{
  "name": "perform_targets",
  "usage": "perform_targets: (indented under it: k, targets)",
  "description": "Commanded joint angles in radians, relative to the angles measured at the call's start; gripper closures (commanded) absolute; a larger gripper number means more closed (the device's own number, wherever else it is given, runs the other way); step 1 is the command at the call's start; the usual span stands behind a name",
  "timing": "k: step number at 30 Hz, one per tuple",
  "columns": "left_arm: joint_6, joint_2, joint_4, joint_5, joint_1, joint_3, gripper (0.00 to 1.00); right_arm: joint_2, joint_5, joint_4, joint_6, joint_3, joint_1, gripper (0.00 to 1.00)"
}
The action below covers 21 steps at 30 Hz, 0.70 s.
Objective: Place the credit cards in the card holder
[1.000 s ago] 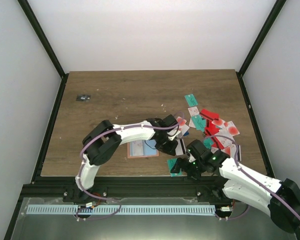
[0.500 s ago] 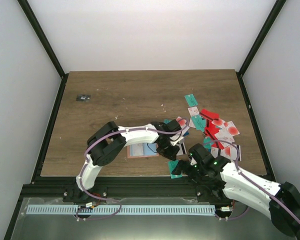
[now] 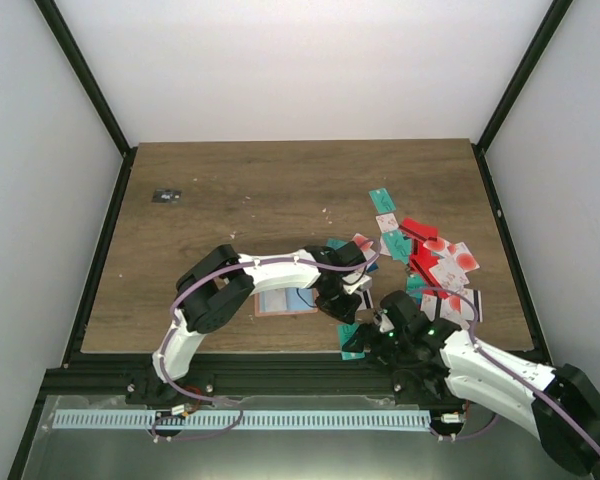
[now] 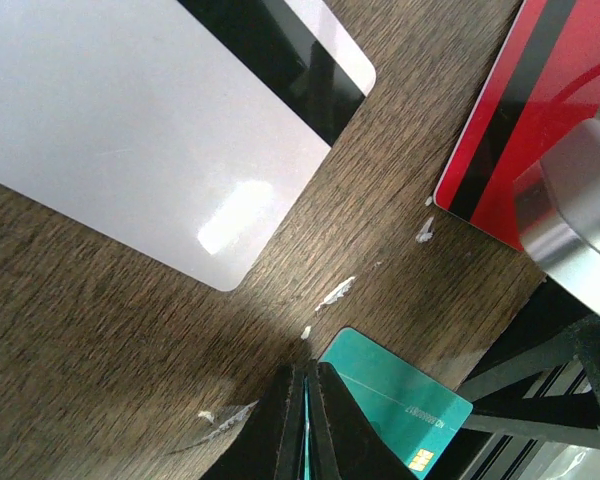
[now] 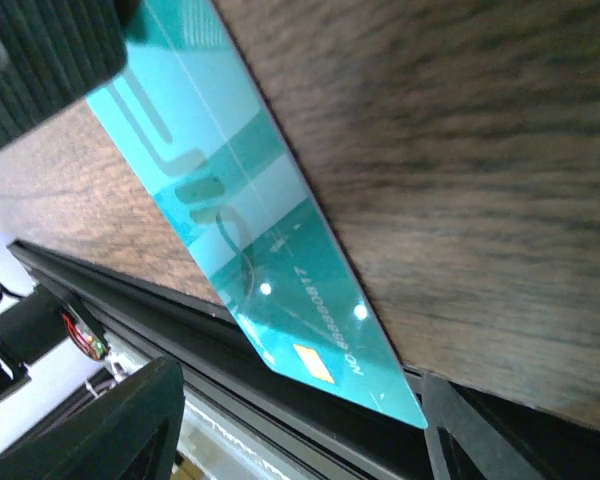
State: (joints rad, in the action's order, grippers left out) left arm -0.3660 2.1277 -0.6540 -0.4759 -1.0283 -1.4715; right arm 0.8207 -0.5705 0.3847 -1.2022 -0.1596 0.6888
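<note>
A teal credit card [image 3: 352,338] lies flat at the table's near edge, and its chip end [image 5: 320,350] hangs over the black rail. My left gripper [image 4: 307,405] is shut, with its tips pressed down on the card's [image 4: 405,400] inner end; a teal sliver shows in the slit. My right gripper [image 5: 300,400] is open, its fingers on either side of the overhanging end without touching it. The salmon card holder [image 3: 283,301] lies open just left of the left gripper [image 3: 337,308]. More credit cards [image 3: 435,265] are scattered to the right.
A white card with a black stripe [image 4: 130,120] and a red card [image 4: 540,110] lie close to the left fingers. A small dark object [image 3: 166,195] sits at the far left. The black frame rail [image 5: 130,300] runs right under the table's edge.
The left gripper slid toward the near edge with the teal card under its tips. The right gripper came down at the card's overhanging end, and its jaws narrowed.
</note>
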Motion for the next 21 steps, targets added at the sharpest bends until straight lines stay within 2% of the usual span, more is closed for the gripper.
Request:
perform_targets:
  k: [1,5,16,19,21]
  targets:
    - [0.013,0.045,-0.03,0.023,-0.01,0.006,0.95,0.028,0.038,-0.09,0.009,0.049,-0.012,0.35]
    - [0.014,0.041,-0.028,0.02,-0.01,0.011,0.95,0.032,0.04,-0.121,0.004,0.076,-0.018,0.44]
    - [-0.002,0.021,0.014,-0.001,-0.009,0.064,0.96,0.013,0.059,-0.142,-0.005,0.103,-0.026,0.59]
    - [-0.012,0.009,0.029,-0.003,-0.009,0.086,0.96,0.011,0.061,-0.145,-0.006,0.101,-0.025,0.67]
    - [-0.019,0.003,0.041,-0.006,-0.009,0.101,0.96,0.011,0.06,-0.154,-0.007,0.103,-0.026,0.77]
